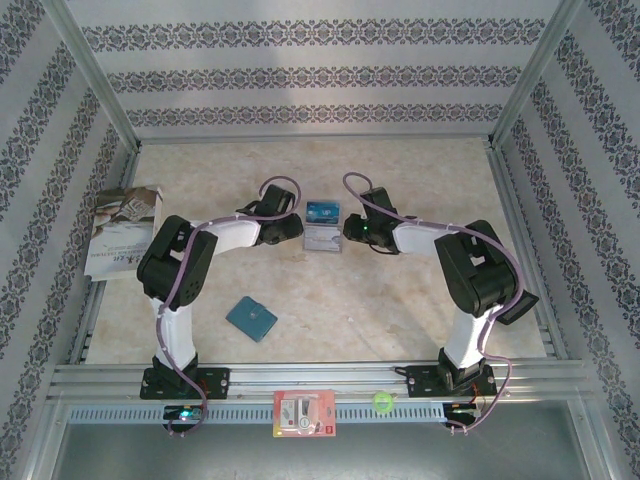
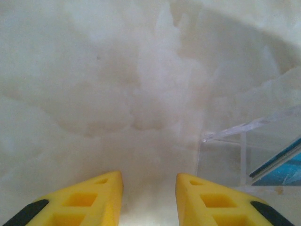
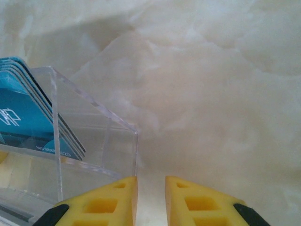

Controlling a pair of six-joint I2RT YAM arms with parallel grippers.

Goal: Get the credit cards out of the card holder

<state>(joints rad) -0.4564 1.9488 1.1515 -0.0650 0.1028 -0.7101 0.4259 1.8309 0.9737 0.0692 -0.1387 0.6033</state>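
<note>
The card holder (image 1: 322, 240) is a clear plastic stand in the middle of the table. The credit cards (image 1: 323, 211) stand stacked in it, a blue one with white marks in front. My left gripper (image 1: 298, 228) sits low just left of the holder, and my right gripper (image 1: 350, 230) just right of it. In the left wrist view the gripper (image 2: 149, 181) is open over bare table, with the holder (image 2: 244, 141) and a blue card (image 2: 282, 169) to its right. In the right wrist view the gripper (image 3: 151, 184) is narrowly open and empty. Its left finger is beside the holder's corner (image 3: 94, 136); the cards (image 3: 23, 117) lean inside.
A pale book (image 1: 122, 230) lies at the left edge. A flat teal item (image 1: 251, 318) lies on the table in front of the left arm. A red-and-white packet (image 1: 303, 413) and a small green thing (image 1: 381, 402) rest on the front rail. Patterned walls enclose the table.
</note>
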